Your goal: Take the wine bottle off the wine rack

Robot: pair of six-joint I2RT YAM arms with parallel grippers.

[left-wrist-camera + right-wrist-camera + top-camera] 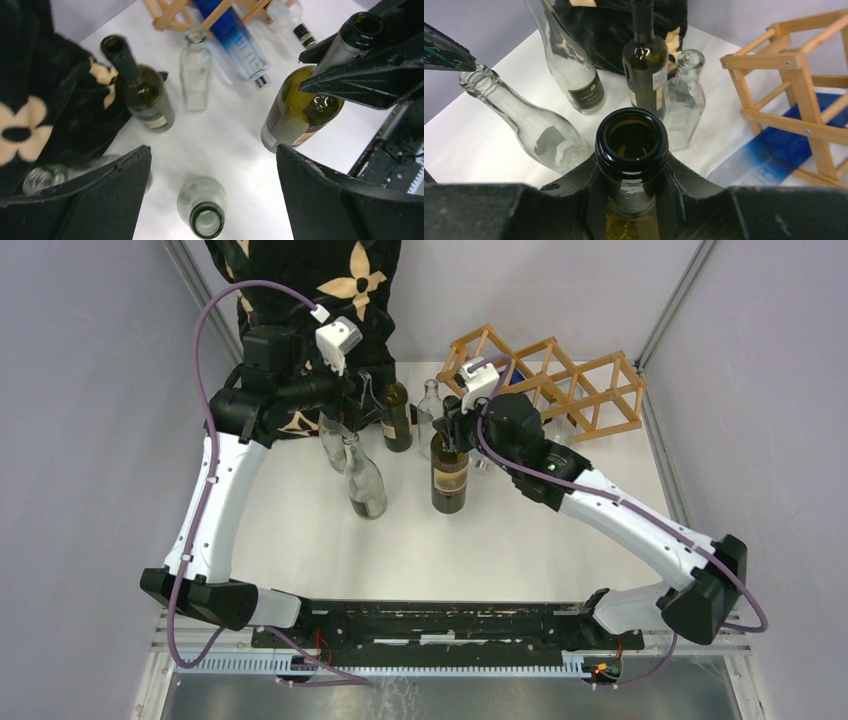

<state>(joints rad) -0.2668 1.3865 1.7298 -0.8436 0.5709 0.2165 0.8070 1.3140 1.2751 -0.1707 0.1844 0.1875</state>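
The wine bottle is olive-green glass with a label and is held upright in the air, off the rack, over the middle of the white table. My right gripper is shut on its neck just below the open mouth; it also shows in the left wrist view. The tan wooden wine rack stands at the back right, with a blue bottle lying in a cell. My left gripper is open and empty, hovering above a clear bottle.
A dark green bottle, a small clear bottle and two taller clear bottles stand close together left of the held bottle. A black floral cloth is at the back left. Grey walls enclose the table.
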